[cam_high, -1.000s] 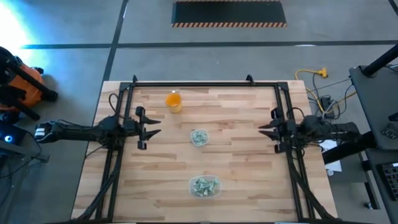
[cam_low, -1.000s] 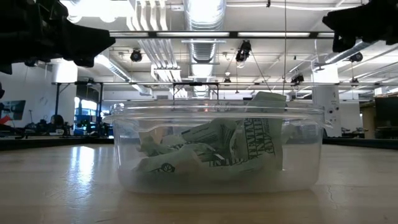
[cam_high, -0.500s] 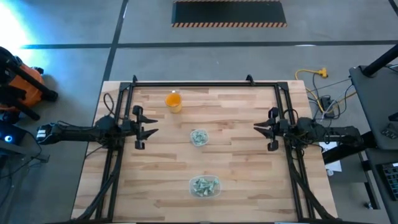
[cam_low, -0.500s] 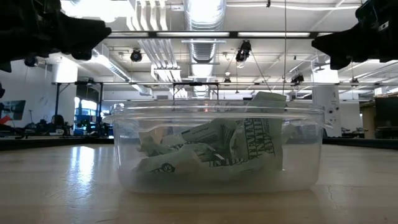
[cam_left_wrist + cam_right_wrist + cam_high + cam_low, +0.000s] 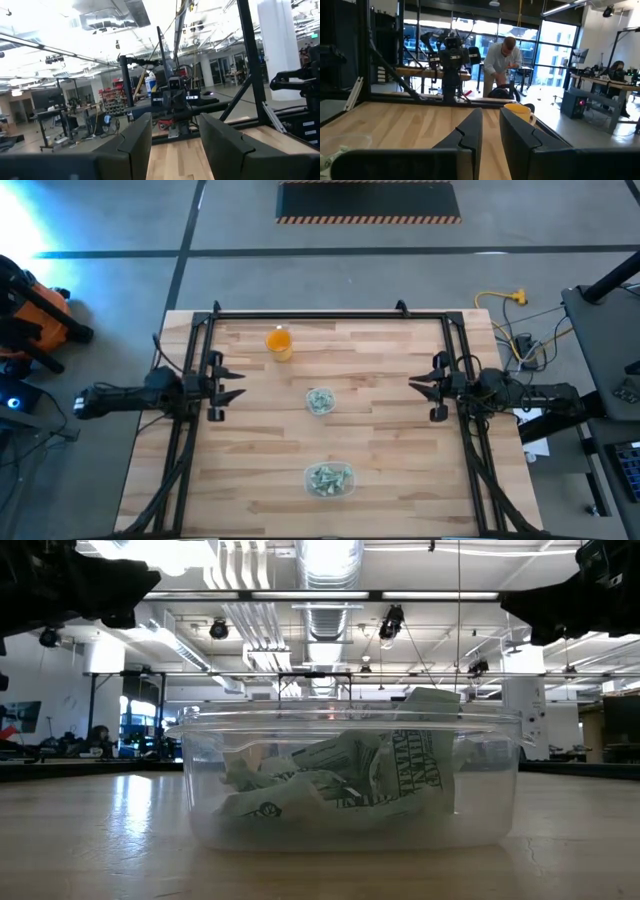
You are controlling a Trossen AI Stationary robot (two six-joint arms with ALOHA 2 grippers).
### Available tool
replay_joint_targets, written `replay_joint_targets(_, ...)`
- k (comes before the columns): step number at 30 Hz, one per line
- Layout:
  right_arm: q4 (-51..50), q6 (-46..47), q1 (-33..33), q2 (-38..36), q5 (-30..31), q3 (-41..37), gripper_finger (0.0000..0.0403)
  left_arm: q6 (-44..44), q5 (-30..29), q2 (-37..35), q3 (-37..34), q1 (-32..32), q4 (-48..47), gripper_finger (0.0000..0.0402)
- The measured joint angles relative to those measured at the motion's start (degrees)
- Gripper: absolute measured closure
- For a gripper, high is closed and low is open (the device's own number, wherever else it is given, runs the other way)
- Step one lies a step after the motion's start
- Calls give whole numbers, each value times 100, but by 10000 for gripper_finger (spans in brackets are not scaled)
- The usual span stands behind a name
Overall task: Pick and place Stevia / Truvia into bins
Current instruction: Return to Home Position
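Pulling back toward the table's left edge, the left gripper (image 5: 230, 376) is hanging with fingers partly apart, empty. The right gripper (image 5: 420, 385) is keeping its place, fingers narrowly parted, empty. Stevia sachets (image 5: 328, 477) are lying in the tub (image 5: 351, 480) and the round cup (image 5: 310, 394) on the wooden table (image 5: 390, 450). A person (image 5: 501, 60) is standing beyond.

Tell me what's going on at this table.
A two-armed robot is sorting sweetener sachets into clear bins, and the job looks about done. They lie in the small round cup at the middle of the table and in the larger tub toward its front; none shows loose on the wood. The left gripper and right gripper hover empty and open at opposite sides. An orange cup stands apart.
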Motion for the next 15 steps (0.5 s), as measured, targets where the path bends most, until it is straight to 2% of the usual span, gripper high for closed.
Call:
replay_joint_targets(4, -8, 7, 0, 0, 0, -20, 346, 2, 18, -393, 0, -2, -362, 253)
replay_joint_targets(15, -128, 190, -4, 4, -5, -129, 346, 0, 151, -341, 0, -4, -680, 253)
